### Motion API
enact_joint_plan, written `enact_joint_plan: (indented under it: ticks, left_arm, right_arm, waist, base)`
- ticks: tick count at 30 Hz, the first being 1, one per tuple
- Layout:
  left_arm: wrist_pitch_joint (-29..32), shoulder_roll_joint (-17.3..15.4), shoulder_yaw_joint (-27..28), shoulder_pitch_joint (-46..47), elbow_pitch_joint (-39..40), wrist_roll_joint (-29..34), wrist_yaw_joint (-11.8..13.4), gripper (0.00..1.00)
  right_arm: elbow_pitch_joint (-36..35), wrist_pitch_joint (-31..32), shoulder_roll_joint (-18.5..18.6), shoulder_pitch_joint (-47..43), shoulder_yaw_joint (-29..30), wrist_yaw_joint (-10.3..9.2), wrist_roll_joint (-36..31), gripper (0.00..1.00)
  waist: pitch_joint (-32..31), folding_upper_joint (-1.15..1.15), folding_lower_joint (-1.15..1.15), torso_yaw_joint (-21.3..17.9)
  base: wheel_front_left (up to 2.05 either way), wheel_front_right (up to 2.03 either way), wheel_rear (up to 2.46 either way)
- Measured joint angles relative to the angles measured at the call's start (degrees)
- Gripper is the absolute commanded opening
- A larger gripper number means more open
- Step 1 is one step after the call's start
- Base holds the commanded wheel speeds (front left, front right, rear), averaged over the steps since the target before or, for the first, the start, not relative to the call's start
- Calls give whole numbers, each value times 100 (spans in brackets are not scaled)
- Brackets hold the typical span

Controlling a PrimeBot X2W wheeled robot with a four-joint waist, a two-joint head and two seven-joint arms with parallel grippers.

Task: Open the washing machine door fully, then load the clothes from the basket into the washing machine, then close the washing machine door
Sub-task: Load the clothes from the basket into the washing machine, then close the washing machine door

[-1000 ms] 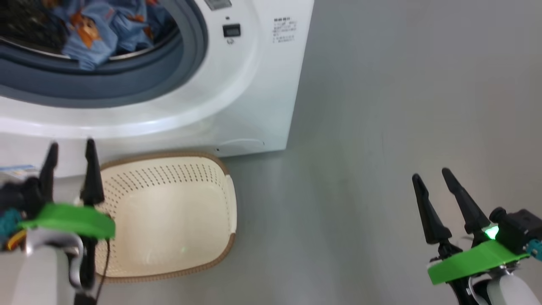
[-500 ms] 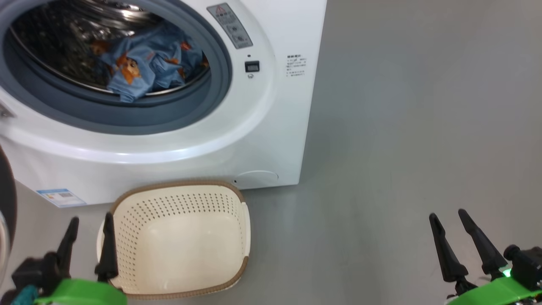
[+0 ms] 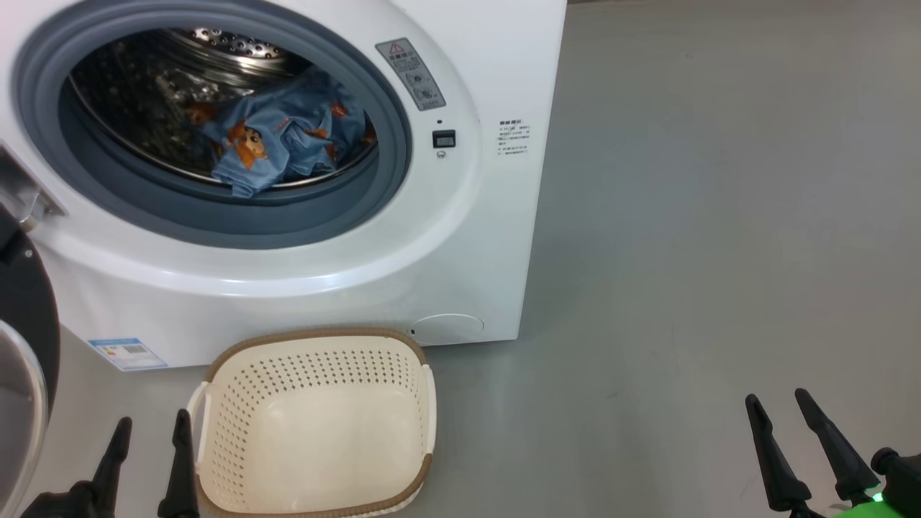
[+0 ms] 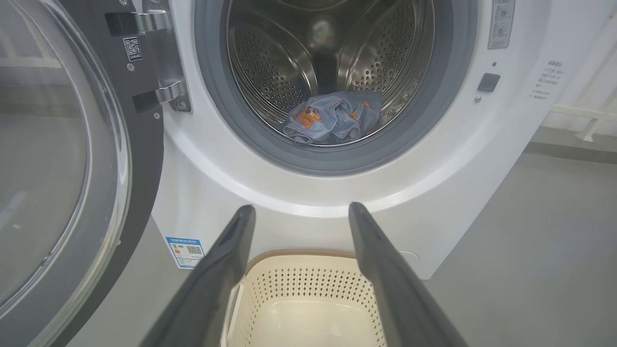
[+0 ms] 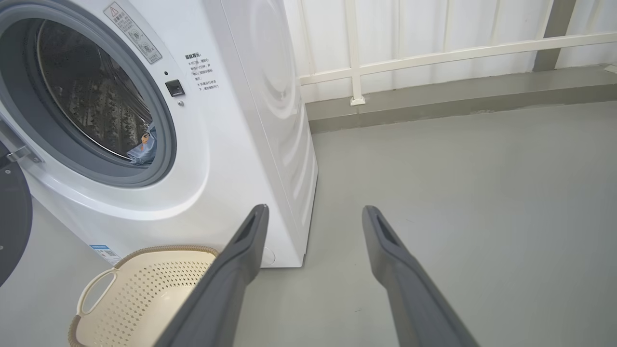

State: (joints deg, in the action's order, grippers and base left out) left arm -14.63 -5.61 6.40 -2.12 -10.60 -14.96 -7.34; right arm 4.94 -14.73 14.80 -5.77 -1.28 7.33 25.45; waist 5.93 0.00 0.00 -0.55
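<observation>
Washing machine door [image 4: 58, 144] stands swung wide open at the left of the washing machine [image 3: 460, 237], clothes [image 3: 280, 147] lie in the drum [image 4: 270, 62], basket [image 3: 316, 344] sits empty on the floor [image 3: 719, 216], left hand [image 3: 153, 421] and right hand [image 3: 776, 396] both spread and holding nothing; apparently only closing the door remains.

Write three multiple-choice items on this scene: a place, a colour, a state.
1. Where are the clothes? A) on the floor B) in the drum C) on a shelf
2. What colour is the rim of the basket? A) brown B) green C) black
3. The washing machine door is: A) shut B) taken off C) open

Answers: 1 B, they lie at the steel drum's bottom; 2 A, a brown band tops the cream walls; 3 C, it stands swung aside, the opening uncovered.
</observation>
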Motion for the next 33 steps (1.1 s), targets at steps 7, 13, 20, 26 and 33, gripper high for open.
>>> enact_joint_plan:
  ticks: [7, 13, 20, 26, 33]
  left_arm:
    - [0, 22, -12, -3, 32, -48, 0, 100]
    - [0, 24, -3, -36, 30, -48, 0, 100]
    - [0, 25, -7, -38, 30, -48, 0, 100]
    - [0, 23, -32, -117, 5, -51, 0, 100]
    - [0, 23, -42, -154, -5, -49, 0, 100]
  right_arm:
    - [0, 0, 0, -51, -9, 0, 0, 100]
    - [-1, 0, 0, -78, -15, 0, 0, 100]
    - [-4, 0, 0, -127, -24, 0, 0, 100]
    - [1, 0, 1, -129, -32, 0, 1, 100]
    - [2, 0, -2, -136, -45, 0, 1, 100]
  waist:
    - [-89, 0, 0, 26]
    - [-141, 0, 0, 38]
    - [-148, 0, 0, 72]
    - [-174, 0, 0, 86]
    - [-195, 0, 0, 102]
  base:
    - [0, 0, 0]
    - [-26, 26, 0]
    - [-113, 113, 0]
    - [-135, 135, 0]
    - [-47, 47, 0]
